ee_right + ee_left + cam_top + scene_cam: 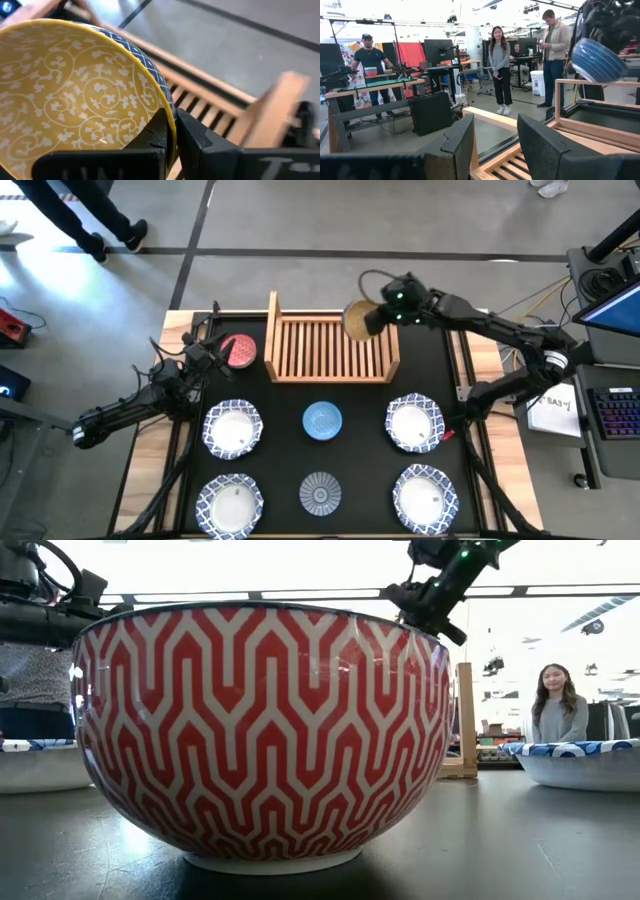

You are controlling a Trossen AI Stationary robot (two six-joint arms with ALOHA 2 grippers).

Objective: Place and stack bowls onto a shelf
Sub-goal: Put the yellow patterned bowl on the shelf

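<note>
Right gripper point(172, 131) is pinching rim of small round yellow-patterned bowl point(80, 95) w/ blue outside, hanging tilted over slatted light-wood shelf point(330, 345) just below. Thin rim grip; bowl could slip or clip side board. Left gripper point(495, 145), spread, is waiting by red bowl point(240, 350).

The red bowl point(262, 735) looks like glazed ceramic, glossy enough to catch the ceiling lights. The yellow bowl point(75, 95) has the same smooth glaze, with a fine printed pattern. The shelf point(330, 345) is pale, bare wood, matt, with visible slats. The bench point(520, 840) top is dark and matt with a faint sheen. The right hand point(172, 132) pinching the yellow bowl looks like matt black plastic.
</note>
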